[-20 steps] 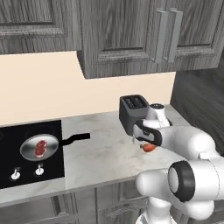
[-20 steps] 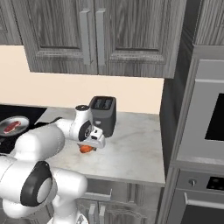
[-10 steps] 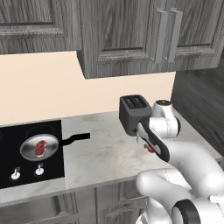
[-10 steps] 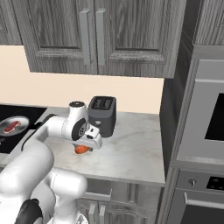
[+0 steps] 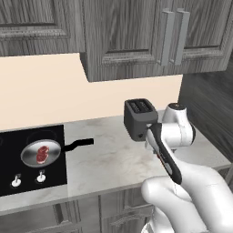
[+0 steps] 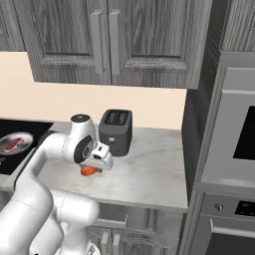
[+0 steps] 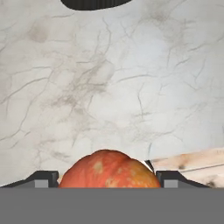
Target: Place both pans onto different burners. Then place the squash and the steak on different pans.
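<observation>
A shiny silver pan [image 5: 40, 153] [image 6: 14, 142] rests on the black cooktop [image 5: 11, 148], its black handle pointing right. The dark-red steak [image 5: 42, 153] lies inside it. The orange squash [image 6: 88, 171] [image 7: 107, 169] is low over the marble counter, in front of the toaster. My gripper [image 7: 107, 178] reaches down over the squash. One fingertip [image 7: 43, 178] and the other [image 7: 173, 178] press against its two sides. In the left base view my own forearm covers the hand.
A black toaster [image 5: 140, 119] [image 6: 115, 130] stands at the back of the counter [image 6: 149, 169], just behind my hand. Two white knobs [image 5: 16, 182] line the cooktop's front. A dark wall oven [image 6: 234, 144] closes off the right side.
My arm has swung its elbow outward and lower while the hand stayed on the squash. Neither base view shifted. The jaws' width is unchanged.
</observation>
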### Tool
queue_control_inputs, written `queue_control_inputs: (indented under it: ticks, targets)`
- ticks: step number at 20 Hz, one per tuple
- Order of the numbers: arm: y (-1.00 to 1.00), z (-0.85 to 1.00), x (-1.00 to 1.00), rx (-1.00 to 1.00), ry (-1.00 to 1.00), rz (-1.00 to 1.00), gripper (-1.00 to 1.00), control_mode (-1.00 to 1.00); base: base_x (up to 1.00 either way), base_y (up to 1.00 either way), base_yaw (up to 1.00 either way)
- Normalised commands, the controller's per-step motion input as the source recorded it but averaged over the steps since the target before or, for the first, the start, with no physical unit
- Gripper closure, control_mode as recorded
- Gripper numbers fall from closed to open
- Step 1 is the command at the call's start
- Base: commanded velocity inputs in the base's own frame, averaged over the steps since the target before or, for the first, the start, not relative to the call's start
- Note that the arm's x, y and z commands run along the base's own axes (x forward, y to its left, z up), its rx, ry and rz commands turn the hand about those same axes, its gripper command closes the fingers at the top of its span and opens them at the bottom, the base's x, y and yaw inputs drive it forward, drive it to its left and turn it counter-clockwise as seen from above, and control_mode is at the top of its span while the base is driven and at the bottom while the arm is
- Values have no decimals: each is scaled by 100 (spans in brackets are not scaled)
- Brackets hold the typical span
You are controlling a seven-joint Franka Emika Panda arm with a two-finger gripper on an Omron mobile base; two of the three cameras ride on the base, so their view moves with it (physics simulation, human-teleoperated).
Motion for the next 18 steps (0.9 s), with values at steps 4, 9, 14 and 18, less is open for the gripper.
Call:
queue_control_inputs:
  ticks: [4,9,14,18]
  targets:
    - [5,33,-11,0,-6,0,100,-100,0,0,0]
    - [9,31,0,0,-2,0,100,-100,0,0,0]
    - [9,18,0,0,0,0,100,100,0,3,0]
    - [0,0,0,0,0,0,100,100,-1,14,5]
